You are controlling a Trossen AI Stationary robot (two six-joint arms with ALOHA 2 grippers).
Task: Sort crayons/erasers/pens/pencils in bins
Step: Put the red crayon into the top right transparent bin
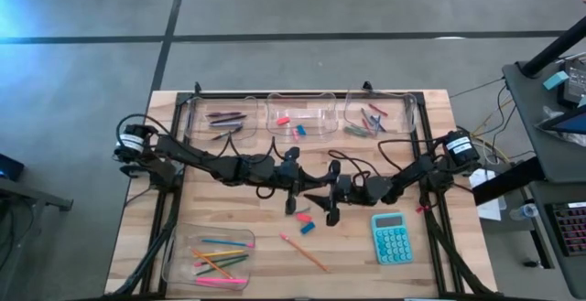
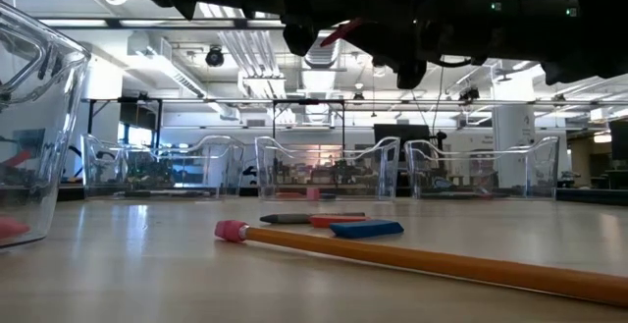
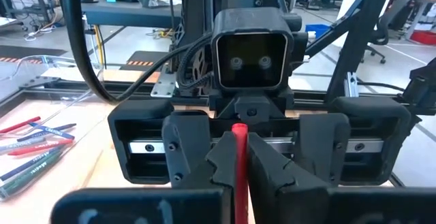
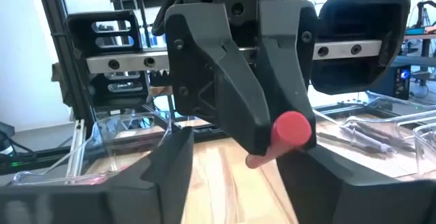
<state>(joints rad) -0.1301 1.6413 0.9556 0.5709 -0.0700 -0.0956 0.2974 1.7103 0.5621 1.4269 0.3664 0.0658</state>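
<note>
A red crayon [image 3: 238, 163] hangs over the table's middle, well above the wood [image 2: 343, 33]. My left gripper [image 1: 300, 189] is shut on it. The crayon sticks out past the left fingers toward my right gripper [image 1: 322, 198], which faces the left one. In the right wrist view the crayon's round end [image 4: 293, 129] points at the camera. My right gripper's own fingers [image 4: 163, 176] stand apart there, on either side of that end. Whether they touch it, I cannot tell. A pencil [image 1: 304, 251] and erasers [image 1: 303, 217] lie flat on the table. My left gripper pinches the red crayon between its two fingers [image 4: 235, 108], with the free end [image 4: 291, 132] sticking out beyond the tips. The fingers come about level from the table's left, and the crayon runs along them. It is lifted clear, with the free end slightly higher.
Three clear bins stand along the far edge: one with pens [image 1: 189, 118], one with erasers [image 1: 271, 118], one with crayons [image 1: 410, 113]. A fourth bin [image 1: 174, 255] with pencils sits near left. A teal calculator [image 1: 392, 237] lies near right.
</note>
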